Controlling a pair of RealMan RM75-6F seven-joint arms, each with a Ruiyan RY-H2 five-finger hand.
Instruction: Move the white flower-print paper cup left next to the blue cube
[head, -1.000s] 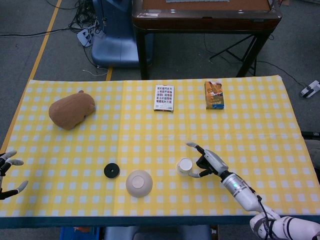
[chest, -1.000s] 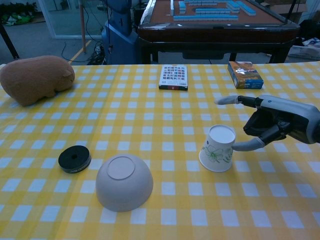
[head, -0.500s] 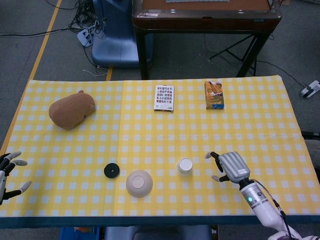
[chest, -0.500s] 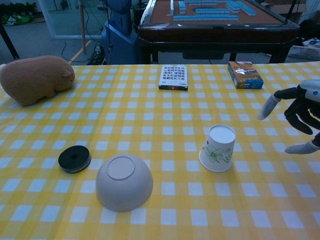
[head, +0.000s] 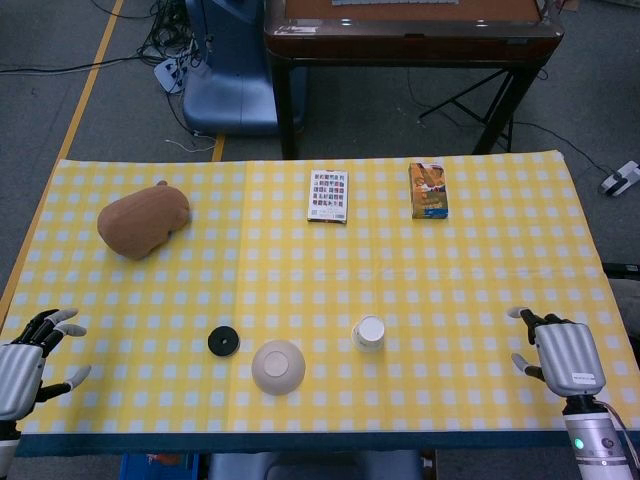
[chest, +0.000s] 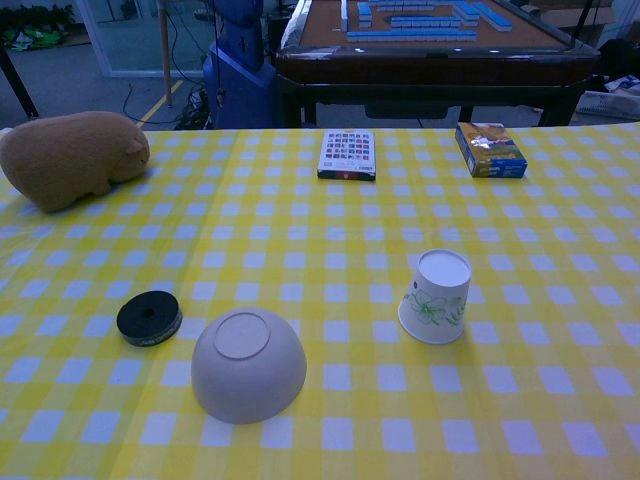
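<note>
Head view — right hand (head: 562, 356) has pulled back to 4 o'clock, fingers apart, empty | left hand (head: 25, 365) empty, spread | flower-print cup (head: 369, 332) upside down, released at 6 o'clock beside the upturned bowl (head: 278, 366) | blue cube unseen — move looks finished.

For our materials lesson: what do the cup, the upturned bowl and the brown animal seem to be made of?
Cup: thin paper, matte white, printed flower.
Bowl: probably ceramic or plastic; smooth, dull grey-white.
Animal: plush fabric, fuzzy and soft-edged.
</note>
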